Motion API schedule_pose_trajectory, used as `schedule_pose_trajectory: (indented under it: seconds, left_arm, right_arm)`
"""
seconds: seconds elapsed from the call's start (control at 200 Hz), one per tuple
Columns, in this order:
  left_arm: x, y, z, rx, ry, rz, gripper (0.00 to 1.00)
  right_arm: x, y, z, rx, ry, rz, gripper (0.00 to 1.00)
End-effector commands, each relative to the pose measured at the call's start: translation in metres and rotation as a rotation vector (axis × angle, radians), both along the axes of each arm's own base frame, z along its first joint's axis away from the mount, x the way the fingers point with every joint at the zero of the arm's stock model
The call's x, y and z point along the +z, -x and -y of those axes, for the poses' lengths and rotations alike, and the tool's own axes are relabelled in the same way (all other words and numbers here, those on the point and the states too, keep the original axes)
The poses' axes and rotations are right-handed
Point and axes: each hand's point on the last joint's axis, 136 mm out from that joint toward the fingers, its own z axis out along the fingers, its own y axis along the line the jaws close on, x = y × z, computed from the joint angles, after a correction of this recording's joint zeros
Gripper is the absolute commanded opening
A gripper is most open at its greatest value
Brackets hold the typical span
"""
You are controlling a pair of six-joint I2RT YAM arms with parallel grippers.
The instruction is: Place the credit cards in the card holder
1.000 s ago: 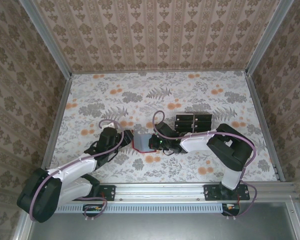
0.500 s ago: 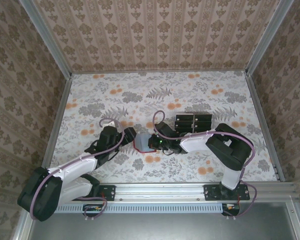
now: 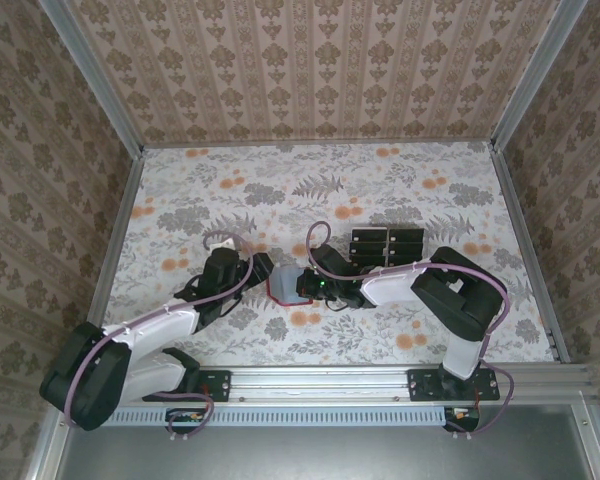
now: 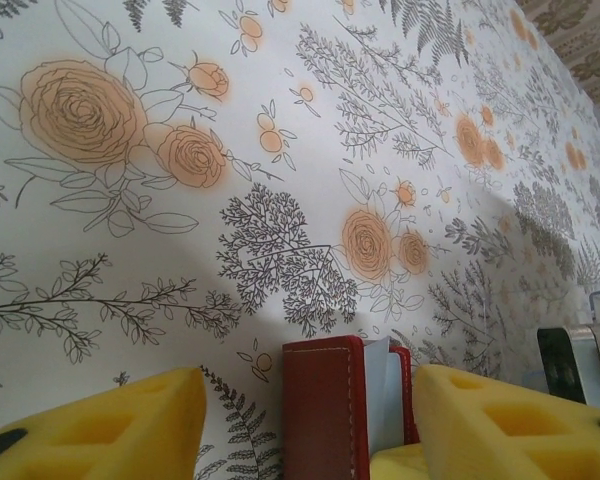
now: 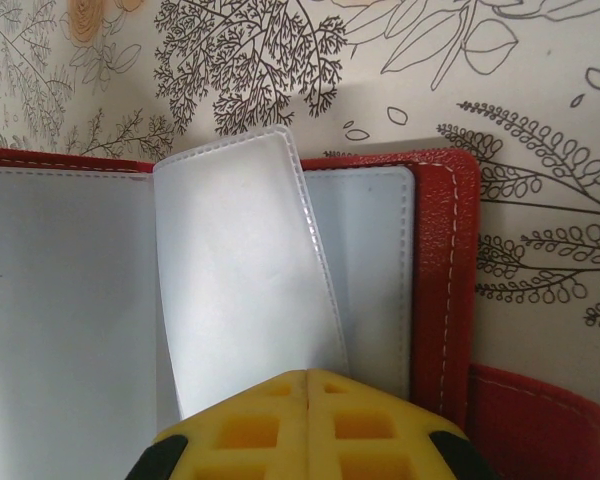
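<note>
Your right gripper point(image 3: 302, 287) sits at the middle of the floral table point(image 3: 410, 185), reaching in from the right. On the right wrist camera its yellow fingers point(image 5: 280, 430) are pressed together, pinching the near edge of one clear sleeve point(image 5: 245, 270) of the card holder point(image 5: 450, 280). The red holder lies open. That sleeve is lifted and slightly tilted, with another clear pocket flat on each side of it.

Your left gripper point(image 3: 257, 268) comes in from the near left and meets the card holder point(image 3: 283, 284) on its left side. On the left wrist camera the left gripper point(image 4: 302, 395) is spread wide. The holder's red stitched edge point(image 4: 325, 430) stands between the foam fingers point(image 4: 110, 425), close against the right-hand one and apart from the left-hand one.

The credit cards point(image 3: 387, 245) are a block of black rectangles in rows on the table. They lie just to the far right of the holder, beside your right arm, and neither gripper touches them.
</note>
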Motion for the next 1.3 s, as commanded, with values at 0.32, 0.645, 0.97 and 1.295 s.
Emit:
schedule_pose_trajectory:
  seconds: [0.32,0.645,0.97,1.295]
  left_arm:
    - [0.005,-0.003,0.005,-0.007,0.011,0.027,0.23]
    - [0.009,-0.006,0.011,-0.021,0.029,0.032,0.04]
    - [0.019,-0.006,0.034,-0.059,0.066,0.051,0.0]
    - [-0.005,-0.004,0.046,-0.068,0.058,0.014,0.0]
  right_arm:
    - [-0.046,0.02,0.032,-0.03,0.135,-0.117,0.0]
    - [-0.05,0.021,0.032,-0.024,0.136,-0.125,0.0]
    - [-0.057,0.023,0.03,-0.019,0.134,-0.144,0.0]
    - [-0.038,0.025,0.035,-0.022,0.121,-0.13,0.06]
